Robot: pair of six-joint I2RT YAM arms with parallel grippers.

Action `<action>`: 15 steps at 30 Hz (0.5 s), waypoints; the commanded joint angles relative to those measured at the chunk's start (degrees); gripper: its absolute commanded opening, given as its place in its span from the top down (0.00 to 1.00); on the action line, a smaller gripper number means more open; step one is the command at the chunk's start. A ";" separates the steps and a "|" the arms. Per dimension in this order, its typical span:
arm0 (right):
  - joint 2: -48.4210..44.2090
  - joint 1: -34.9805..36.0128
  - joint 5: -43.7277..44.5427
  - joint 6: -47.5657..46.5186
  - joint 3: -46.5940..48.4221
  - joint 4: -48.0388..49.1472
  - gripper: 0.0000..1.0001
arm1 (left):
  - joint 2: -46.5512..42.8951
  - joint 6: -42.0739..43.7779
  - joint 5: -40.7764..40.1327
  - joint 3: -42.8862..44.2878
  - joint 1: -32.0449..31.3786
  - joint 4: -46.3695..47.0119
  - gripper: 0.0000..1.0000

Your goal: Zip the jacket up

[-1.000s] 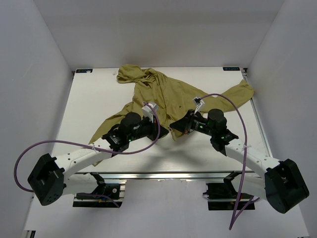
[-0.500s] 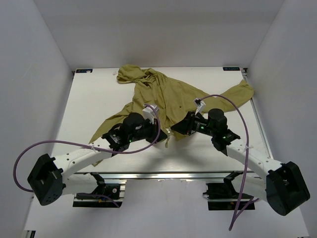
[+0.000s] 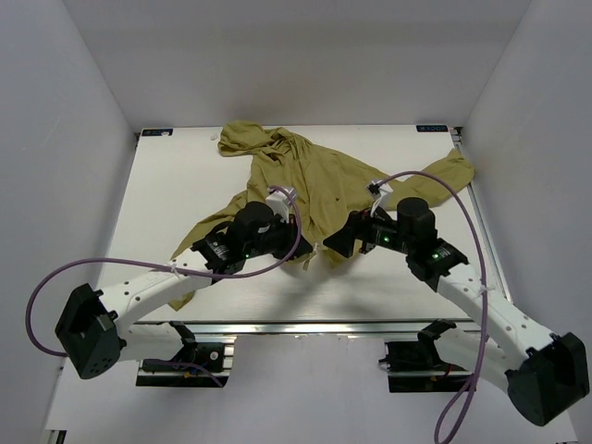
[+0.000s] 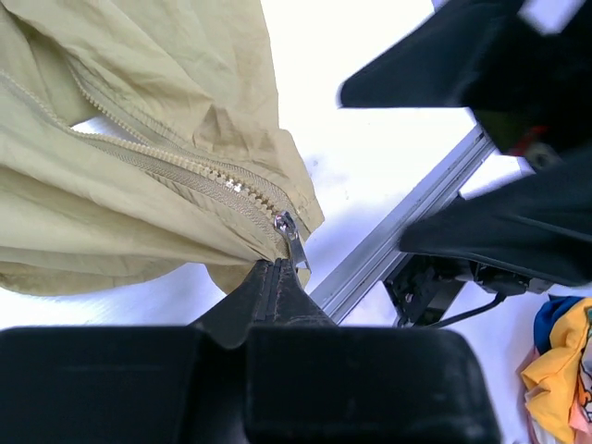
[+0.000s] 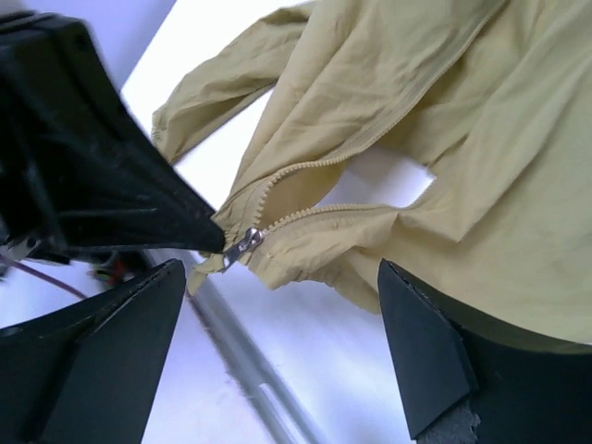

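The jacket (image 3: 314, 180) is thin olive-yellow cloth, creased all over. It lies spread on the worktop (image 3: 176, 176) ahead of both my hands, with the hood at the far end, one sleeve trailing off beyond my right hand and the other running back under my left arm. My left hand (image 4: 275, 277) is pressed together, pinching the jacket's bottom edge right at the foot of the zip. The metal slider (image 4: 289, 231) sits just past my fingertips with its pull tab hanging. My right hand (image 5: 282, 277) is spread wide and grips nothing, just beside my left one at the near hem. The overhead view gives me the whole garment and both hands meeting there, but the zip is too small to read in it. My left wrist view fills that in: two rows of pale teeth (image 4: 157, 157) run away from the slider, close together near it and parting farther off. My right wrist view shows the same slider from the other side, with my left hand's dark tip against it and white worktop showing through the open front. Only the left wrist view catches some yellow and blue cloth (image 4: 560, 361) beyond the metal rail.
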 commanded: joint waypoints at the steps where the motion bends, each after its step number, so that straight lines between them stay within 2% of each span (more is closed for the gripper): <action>1: -3.57 1.09 2.88 -14.06 4.82 -8.49 0.10 | 0.38 -0.94 -1.26 3.36 0.15 -1.79 1.00; 3: -4.81 4.33 4.90 -20.14 6.84 -13.24 0.11 | 1.25 -1.12 -0.38 4.07 0.41 -2.67 1.00; 5: -5.86 9.50 11.40 -28.23 7.11 -14.22 0.11 | 2.22 -1.38 0.23 5.73 1.03 -3.81 1.00; 6: -6.48 11.71 12.55 -31.57 6.41 -13.09 0.11 | 2.75 -1.38 0.84 6.18 1.38 -4.34 1.00; 7: -7.70 16.25 17.60 -35.52 5.19 -11.95 0.11 | 3.53 -1.47 2.16 6.79 2.08 -4.69 1.00; 10: -9.37 21.12 25.53 -41.08 3.34 -8.60 0.11 | 4.68 -1.73 4.19 7.41 3.40 -4.96 1.00; 11: -9.99 23.48 27.83 -45.88 0.89 -7.72 0.11 | 4.77 -1.73 4.80 7.76 3.49 -4.96 1.00; 12: -10.61 24.90 32.20 -47.32 -0.43 -5.54 0.11 | 4.86 -1.73 4.81 7.85 3.58 -5.22 1.00; 15: -11.75 30.00 37.76 -50.14 -3.86 -2.46 0.11 | 4.68 -1.82 5.16 8.38 4.02 -5.57 1.00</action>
